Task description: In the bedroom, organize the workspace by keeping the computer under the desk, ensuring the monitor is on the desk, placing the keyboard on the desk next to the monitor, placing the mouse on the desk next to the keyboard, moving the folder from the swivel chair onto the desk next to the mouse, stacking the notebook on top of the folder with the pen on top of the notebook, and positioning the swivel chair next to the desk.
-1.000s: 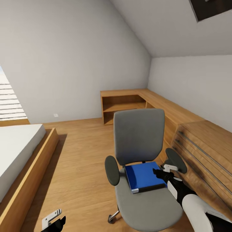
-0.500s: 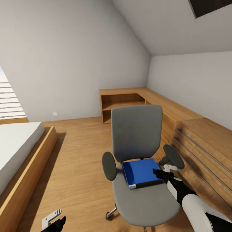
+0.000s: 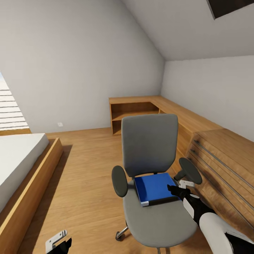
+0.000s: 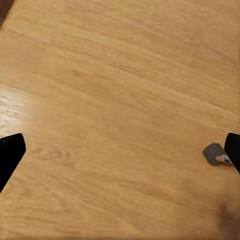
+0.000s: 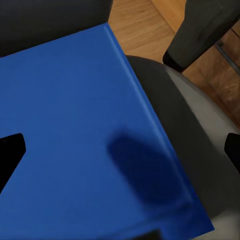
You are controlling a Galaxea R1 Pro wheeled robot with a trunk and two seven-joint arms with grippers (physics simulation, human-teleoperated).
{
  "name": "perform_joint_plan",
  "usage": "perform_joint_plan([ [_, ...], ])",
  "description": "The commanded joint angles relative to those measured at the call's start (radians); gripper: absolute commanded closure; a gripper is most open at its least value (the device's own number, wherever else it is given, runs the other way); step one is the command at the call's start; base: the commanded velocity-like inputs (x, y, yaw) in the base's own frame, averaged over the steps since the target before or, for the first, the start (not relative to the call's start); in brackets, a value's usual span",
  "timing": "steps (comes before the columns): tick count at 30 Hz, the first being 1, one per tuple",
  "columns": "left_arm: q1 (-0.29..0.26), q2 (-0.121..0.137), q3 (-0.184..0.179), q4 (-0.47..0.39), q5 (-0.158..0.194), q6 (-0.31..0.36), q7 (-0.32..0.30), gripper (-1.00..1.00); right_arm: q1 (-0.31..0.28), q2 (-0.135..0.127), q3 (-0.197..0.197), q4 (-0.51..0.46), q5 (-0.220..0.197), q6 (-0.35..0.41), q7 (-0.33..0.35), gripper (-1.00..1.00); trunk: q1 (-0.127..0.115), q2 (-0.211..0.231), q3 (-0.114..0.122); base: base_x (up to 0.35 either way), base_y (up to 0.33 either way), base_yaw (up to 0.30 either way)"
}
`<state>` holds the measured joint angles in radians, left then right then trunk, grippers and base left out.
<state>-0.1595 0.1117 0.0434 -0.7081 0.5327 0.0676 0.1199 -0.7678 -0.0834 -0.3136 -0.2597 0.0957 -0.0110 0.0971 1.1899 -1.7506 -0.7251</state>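
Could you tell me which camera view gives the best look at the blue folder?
The head view: the whole folder lies flat on the swivel chair seat. The right wrist view shows its cover close up, cropped; the left wrist view looks at floor.

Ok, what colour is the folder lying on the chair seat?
Bright blue, with a black edge. The folder shows best in the head view.

no text, label, brand, number or sign can be read anywhere
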Motion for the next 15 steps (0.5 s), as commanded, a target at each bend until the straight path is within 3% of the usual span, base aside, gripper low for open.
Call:
perform_joint_plan([
  [1,0.000,0.000,0.000,0.003,0.009,-0.002,0.002,-1.00,-0.001,0.000,-0.008,0.000,0.010,-0.001,0.006,-1.00,0.000,0.000,-0.001,0.000,0.000,0.000],
  [6,0.000,0.000,-0.002,0.015,0.008,-0.052,-0.001,-1.00,-0.001,0.001,-0.008,0.000,0.010,-0.001,0.006,-1.00,0.000,0.000,-0.001,0.046,-0.024,0.000],
  [15,0.000,0.000,-0.001,0.038,0.008,-0.078,-0.002,-1.00,-0.001,0.001,-0.008,0.000,0.010,-0.001,0.006,-1.00,0.000,0.000,-0.001,0.075,-0.035,0.000],
])
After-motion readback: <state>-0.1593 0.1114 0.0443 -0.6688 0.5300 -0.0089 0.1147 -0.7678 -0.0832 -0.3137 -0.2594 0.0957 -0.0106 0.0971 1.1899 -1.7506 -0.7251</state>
